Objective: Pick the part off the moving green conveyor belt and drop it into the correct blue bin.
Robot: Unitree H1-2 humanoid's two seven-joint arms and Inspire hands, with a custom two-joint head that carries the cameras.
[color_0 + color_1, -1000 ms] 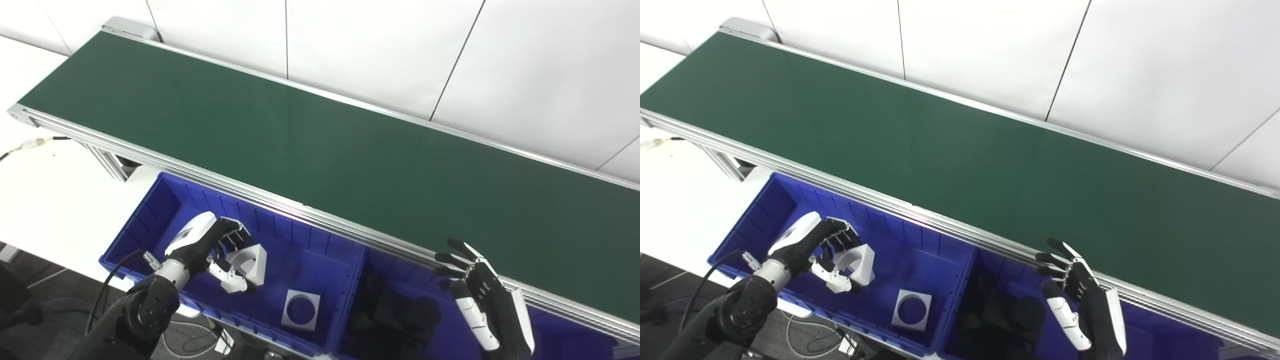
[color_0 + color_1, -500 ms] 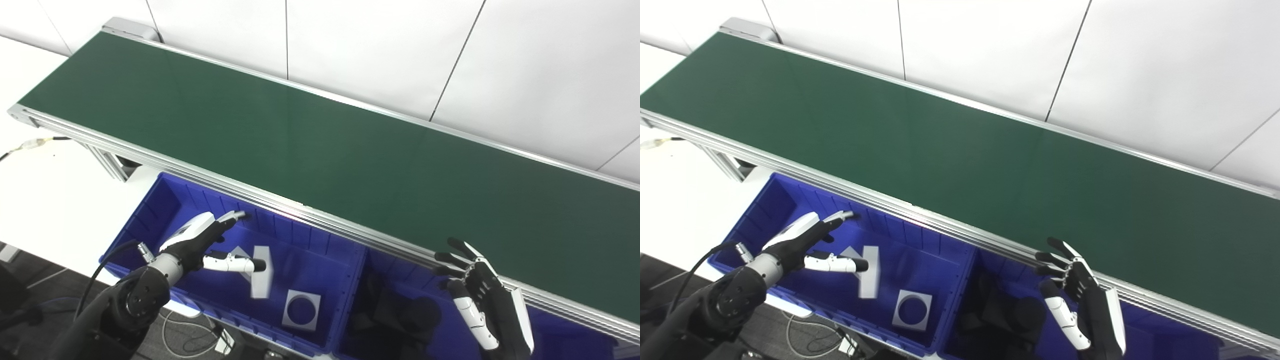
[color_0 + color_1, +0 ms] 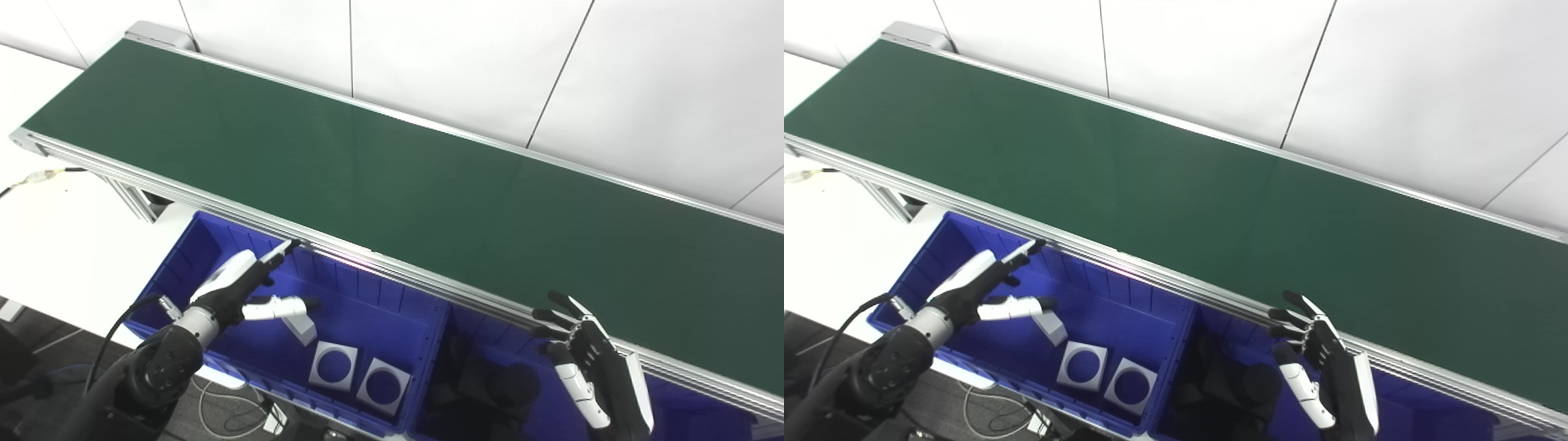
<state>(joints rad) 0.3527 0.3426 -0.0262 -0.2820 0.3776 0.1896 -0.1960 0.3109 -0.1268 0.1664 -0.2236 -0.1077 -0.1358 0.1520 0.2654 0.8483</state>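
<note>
The green conveyor belt [image 3: 392, 184] is seen running diagonally, with nothing on its surface; two blue bins are set below its near edge; the left blue bin [image 3: 184, 257] is occupied by two white square parts with round holes [image 3: 334, 365] [image 3: 384, 386], lying flat side by side; dark parts [image 3: 490, 386] are held in the right blue bin [image 3: 692, 416]; the left hand [image 3: 245, 288] is held over the left bin, fingers spread, gripping nothing; the right hand [image 3: 597, 367] is raised near the belt's edge, fingers apart and empty.
</note>
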